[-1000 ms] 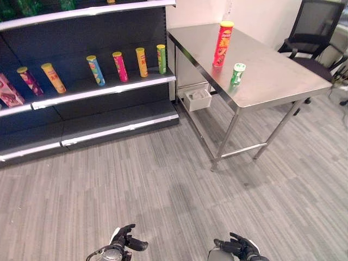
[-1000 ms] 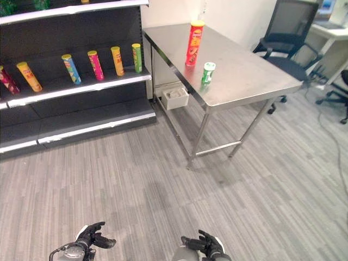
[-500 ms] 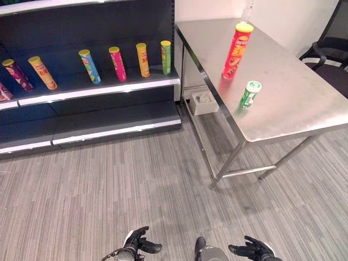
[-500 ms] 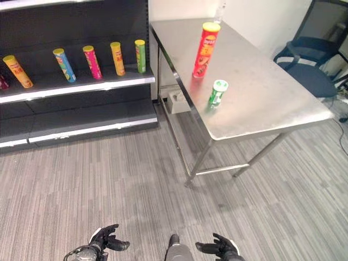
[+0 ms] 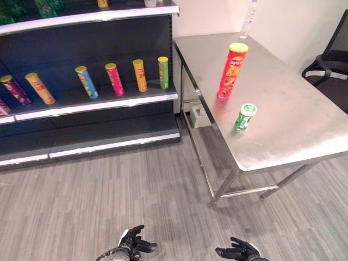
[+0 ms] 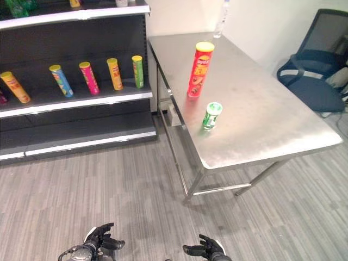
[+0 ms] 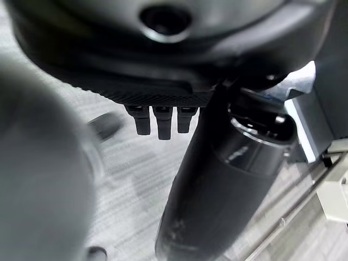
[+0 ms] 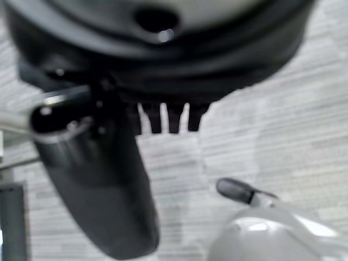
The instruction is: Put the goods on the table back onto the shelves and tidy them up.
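Hands [image 5: 133, 246] [image 5: 239, 253] hang low, empty, fingers loosely spread; frame edge cuts both off.

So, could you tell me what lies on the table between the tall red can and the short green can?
Nothing: in the left eye view, bare steel table separates the tall red can from the short green can.

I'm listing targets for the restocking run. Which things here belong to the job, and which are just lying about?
Job:
red can standing on the table
short green can on the table, nearer the edge
shelf with a row of cans
left hand and right hand, low, holding nothing

Lying about:
chair past the table
white box on the floor under the table
clear bottle at the table's far end
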